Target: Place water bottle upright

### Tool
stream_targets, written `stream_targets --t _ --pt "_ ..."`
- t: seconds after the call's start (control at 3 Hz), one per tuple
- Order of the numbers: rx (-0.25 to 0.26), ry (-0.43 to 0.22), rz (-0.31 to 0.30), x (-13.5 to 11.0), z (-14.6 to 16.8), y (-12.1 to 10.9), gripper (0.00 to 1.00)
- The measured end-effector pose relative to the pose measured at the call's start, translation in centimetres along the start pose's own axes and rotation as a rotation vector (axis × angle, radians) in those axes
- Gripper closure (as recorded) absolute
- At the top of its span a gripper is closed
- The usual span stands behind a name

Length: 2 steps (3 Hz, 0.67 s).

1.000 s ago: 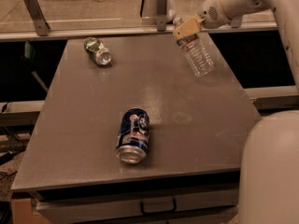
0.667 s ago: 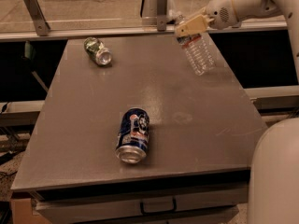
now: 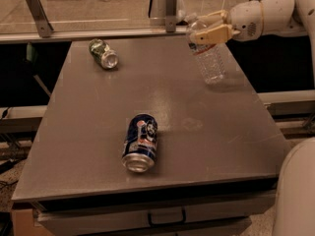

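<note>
Found the grey table point(image 3: 165, 136) filling the middle of the frame, exactly as a second before. Caught the robot body point(image 3: 298, 191) slipping further out at the lower right, and the arm point(image 3: 268, 14) swung flatter along the upper right edge. Watched the gripper point(image 3: 199, 27) in the upper right, clamped tight around the neck of the water bottle point(image 3: 211, 63). Saw that bottle hanging cap-up over the table's far right side, leaning, base low above the surface or touching it; could not tell which. Barely shifted from a second ago, though perhaps tilted a little less. Left the blue can point(image 3: 140, 142) at centre and the green can point(image 3: 103, 53) at upper left lying untouched. Judged the righting close, with set-down and release not yet done.
</note>
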<state>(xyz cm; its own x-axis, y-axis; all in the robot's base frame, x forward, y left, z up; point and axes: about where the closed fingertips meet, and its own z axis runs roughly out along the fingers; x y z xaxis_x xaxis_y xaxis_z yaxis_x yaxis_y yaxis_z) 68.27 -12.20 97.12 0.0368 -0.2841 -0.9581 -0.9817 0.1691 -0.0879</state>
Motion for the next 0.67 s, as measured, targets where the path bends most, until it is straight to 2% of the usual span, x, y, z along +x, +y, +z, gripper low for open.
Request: stream_targets --t 0.67 --pt "-0.121 -0.262 -0.046 1.3 -2.1 2.5 1.00"
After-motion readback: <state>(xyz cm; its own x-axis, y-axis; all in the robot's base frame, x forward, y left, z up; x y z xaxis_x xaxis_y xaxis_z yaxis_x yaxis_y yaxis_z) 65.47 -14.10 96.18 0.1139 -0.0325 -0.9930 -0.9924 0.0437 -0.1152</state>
